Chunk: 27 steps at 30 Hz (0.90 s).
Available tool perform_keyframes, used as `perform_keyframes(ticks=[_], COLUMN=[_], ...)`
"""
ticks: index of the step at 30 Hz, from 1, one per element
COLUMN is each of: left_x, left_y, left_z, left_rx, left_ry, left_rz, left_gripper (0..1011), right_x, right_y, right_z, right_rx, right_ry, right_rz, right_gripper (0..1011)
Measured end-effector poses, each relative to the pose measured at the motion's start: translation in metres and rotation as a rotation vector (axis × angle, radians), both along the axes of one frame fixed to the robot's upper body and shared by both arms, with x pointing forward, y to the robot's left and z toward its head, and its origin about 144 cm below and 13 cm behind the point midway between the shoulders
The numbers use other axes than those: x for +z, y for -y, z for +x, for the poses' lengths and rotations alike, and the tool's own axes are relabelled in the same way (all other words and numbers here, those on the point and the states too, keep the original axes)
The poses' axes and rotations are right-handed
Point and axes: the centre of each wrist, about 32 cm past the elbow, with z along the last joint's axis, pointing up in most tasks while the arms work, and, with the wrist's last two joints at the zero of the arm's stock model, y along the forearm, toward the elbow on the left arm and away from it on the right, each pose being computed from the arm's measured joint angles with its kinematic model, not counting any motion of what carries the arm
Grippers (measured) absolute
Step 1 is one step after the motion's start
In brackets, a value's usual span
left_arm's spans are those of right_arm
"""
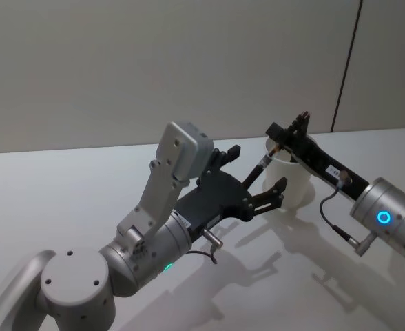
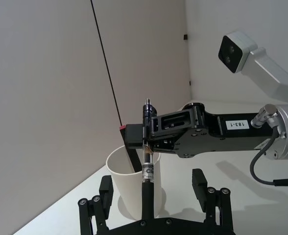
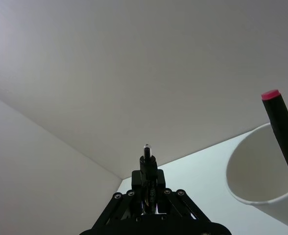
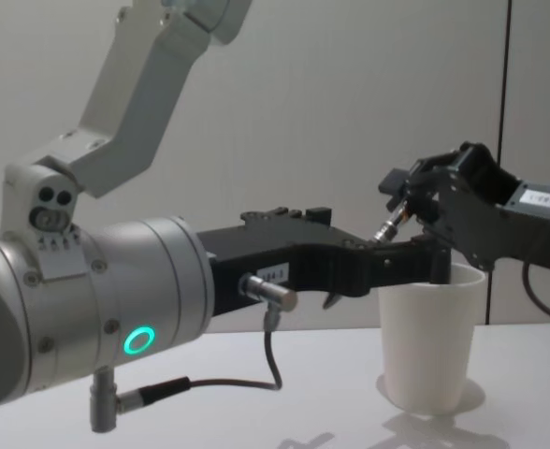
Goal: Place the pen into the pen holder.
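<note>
i see the pen holder [image 2: 134,183] holding 1 red-capped marker [image 3: 281,132], my right gripper [image 2: 146,132] clenched on the pen [image 2: 148,169] above its rim, left gripper [image 2: 154,196] released nearby.

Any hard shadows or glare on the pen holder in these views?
Head view: only soft, spread arm shadows on the table, none across the pen holder. Chest view: faint shadow at the pen holder's base; the status ring glows without flare. Left wrist view: the pen in the right claw is evenly lit, no glare.
</note>
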Motion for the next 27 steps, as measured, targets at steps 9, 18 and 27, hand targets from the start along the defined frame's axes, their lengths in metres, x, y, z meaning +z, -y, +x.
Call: perform_keyframes(ticks=[9,18,27], left_x=[0.0,0.0,0.0], left_y=[0.0,0.0,0.0], left_z=[0.0,0.0,0.0], left_rx=[0.0,0.0,0.0], left_ry=[0.0,0.0,0.0], left_rz=[0.0,0.001,0.0], left_gripper=[1001,1001,1001], right_x=[0.004,0.013,0.025], right_y=[0.002,0.01,0.024], right_z=[0.003,0.008,0.012], right_rx=[-0.011,-0.052,-0.109], right_ry=[0.07,0.173,0.279], right_rz=[-0.013,-0.062,-0.152], right_gripper=[153,153,153])
